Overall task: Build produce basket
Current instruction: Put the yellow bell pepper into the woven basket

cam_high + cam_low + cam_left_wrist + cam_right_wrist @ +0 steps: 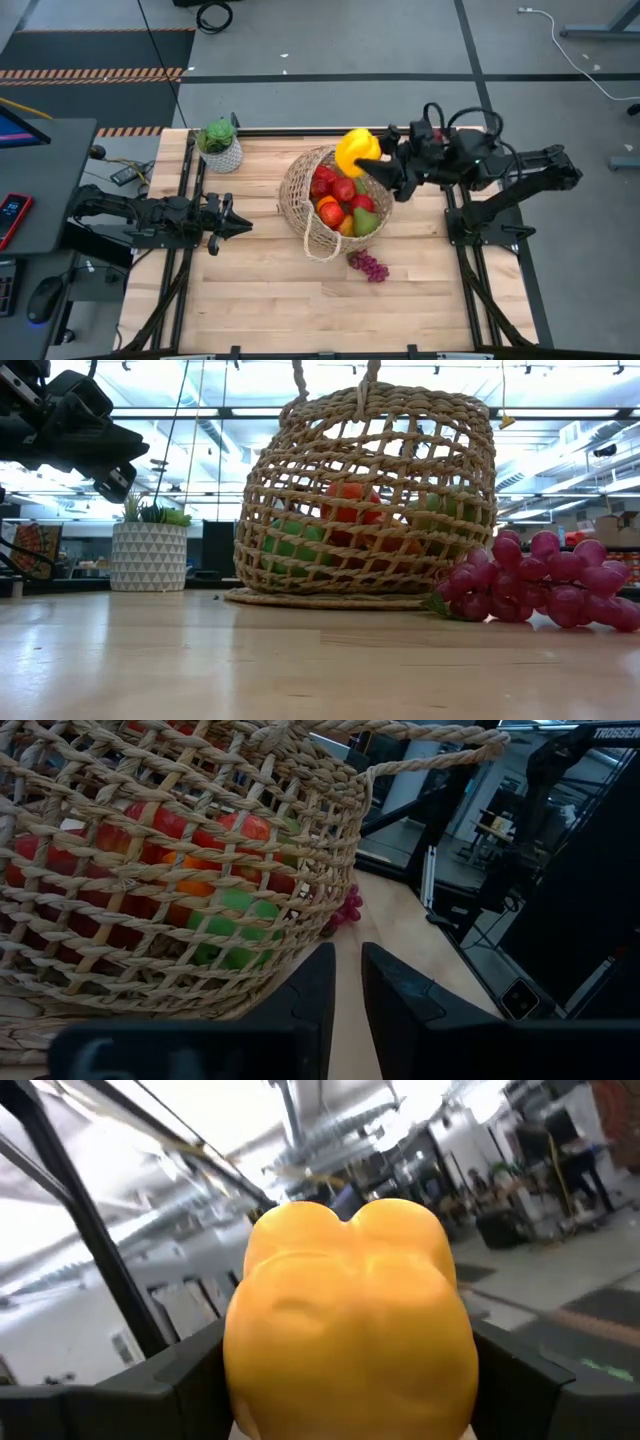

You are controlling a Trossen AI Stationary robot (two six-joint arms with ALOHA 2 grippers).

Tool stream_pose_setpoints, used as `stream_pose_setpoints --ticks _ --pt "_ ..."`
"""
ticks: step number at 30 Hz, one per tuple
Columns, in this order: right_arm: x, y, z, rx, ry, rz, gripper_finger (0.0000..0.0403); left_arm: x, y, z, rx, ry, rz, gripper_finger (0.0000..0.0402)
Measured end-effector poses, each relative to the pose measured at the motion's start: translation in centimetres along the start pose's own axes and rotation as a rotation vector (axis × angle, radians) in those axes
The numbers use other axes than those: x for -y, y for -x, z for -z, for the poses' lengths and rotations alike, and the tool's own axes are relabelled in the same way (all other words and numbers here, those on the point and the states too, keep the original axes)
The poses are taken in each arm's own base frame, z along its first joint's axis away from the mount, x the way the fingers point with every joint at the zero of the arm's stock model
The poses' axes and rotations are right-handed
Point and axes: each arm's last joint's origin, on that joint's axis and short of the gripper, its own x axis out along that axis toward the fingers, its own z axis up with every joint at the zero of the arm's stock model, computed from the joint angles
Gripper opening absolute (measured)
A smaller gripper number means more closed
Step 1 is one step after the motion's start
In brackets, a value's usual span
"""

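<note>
The woven wicker basket point(320, 200) stands mid-table, holding red apples, an orange, a green apple and a pear point(365, 222). Purple grapes point(368, 265) lie on the table by the basket's near right side. My right gripper point(372, 160) is above the basket's far right rim, shut on a yellow pepper point(356, 150). My left gripper point(240, 225) hangs part open and level near the table's left side, pointing at the basket point(180, 860), with nothing in it. My right gripper pinches the yellow pepper's two opposite sides point(245, 1350) between its two fingers point(180, 1370). The fingers come from the table's right, slanting a little upward. The pepper is lifted clear, above the basket's rim.
A small white pot with a green plant point(220, 148) stands at the table's far left. The basket's loop handle point(318, 245) sticks out toward the near edge. Bare wood lies along the near side of the table point(300, 310).
</note>
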Motion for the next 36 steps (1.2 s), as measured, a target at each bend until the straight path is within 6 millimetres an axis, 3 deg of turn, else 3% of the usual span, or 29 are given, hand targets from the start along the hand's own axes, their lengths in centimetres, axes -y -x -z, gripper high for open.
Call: stream_pose_setpoints --ticks 3,8,12,22,29,36 --pt "-0.1 0.0 -1.3 0.114 -0.050 -0.057 0.0308 0.0 0.0 0.0 0.000 0.000 0.000 0.0061" --pt "0.4 0.3 -4.0 0.344 -0.296 -0.149 0.0308 0.0 0.0 0.0 0.000 0.000 0.000 0.0062" --pt "1.0 0.5 -4.9 0.422 -0.444 -0.164 0.0308 0.0 0.0 0.0 0.000 0.000 0.000 0.0058" --pt "1.7 0.4 -5.2 0.479 -0.460 -0.081 0.0308 0.0 0.0 0.0 0.000 0.000 0.000 0.0060" --pt "2.1 0.2 -4.8 0.445 -0.368 -0.022 0.0308 0.0 0.0 0.0 0.000 0.000 0.000 0.0057" --pt "2.9 0.2 -5.2 0.467 -0.418 -0.013 0.0308 0.0 0.0 0.0 0.000 0.000 0.000 0.0061"
